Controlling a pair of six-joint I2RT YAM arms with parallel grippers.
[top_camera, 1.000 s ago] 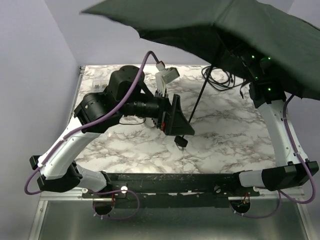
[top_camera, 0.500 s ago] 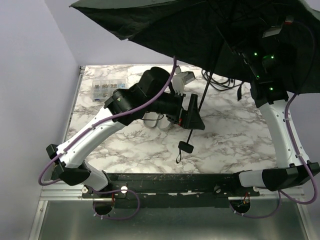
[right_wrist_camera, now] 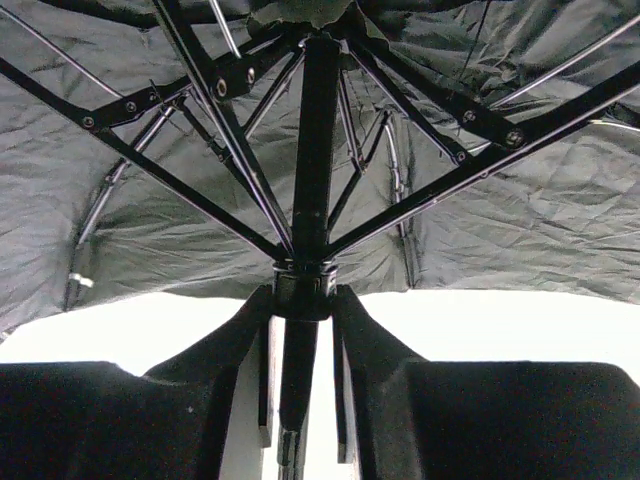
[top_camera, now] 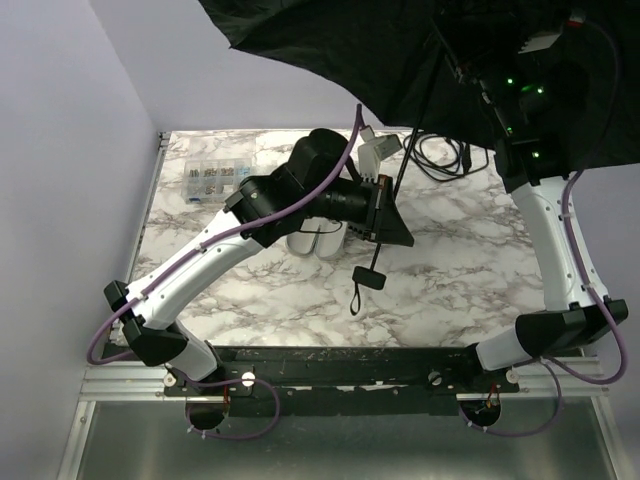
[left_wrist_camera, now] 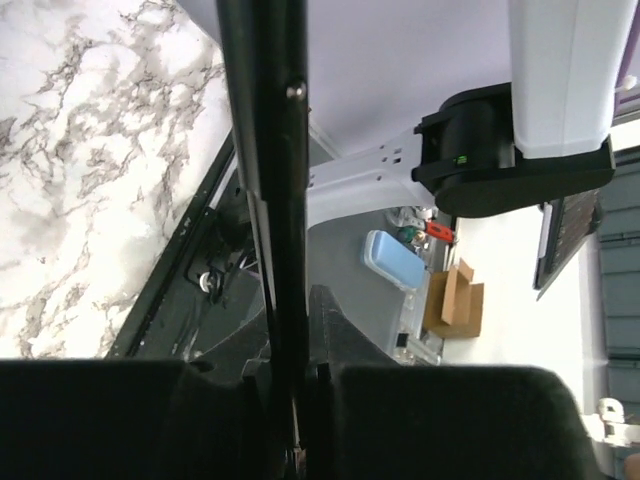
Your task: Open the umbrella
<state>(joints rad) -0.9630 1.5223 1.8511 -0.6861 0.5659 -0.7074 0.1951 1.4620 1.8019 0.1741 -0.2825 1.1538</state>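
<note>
While right hand (right_wrist_camera: pixel 303 300) grips—umbrella (right_wrist_camera: pixel 500 200) open.

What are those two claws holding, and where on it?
Both hold the open umbrella by its shaft: the right gripper at the rib hub, the left gripper lower, near the handle.

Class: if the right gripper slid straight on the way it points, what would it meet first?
Almost at once, the struts fanning from the umbrella's runner at the right gripper's fingertips; beyond them, the canopy. Depth is hard to judge.
</note>
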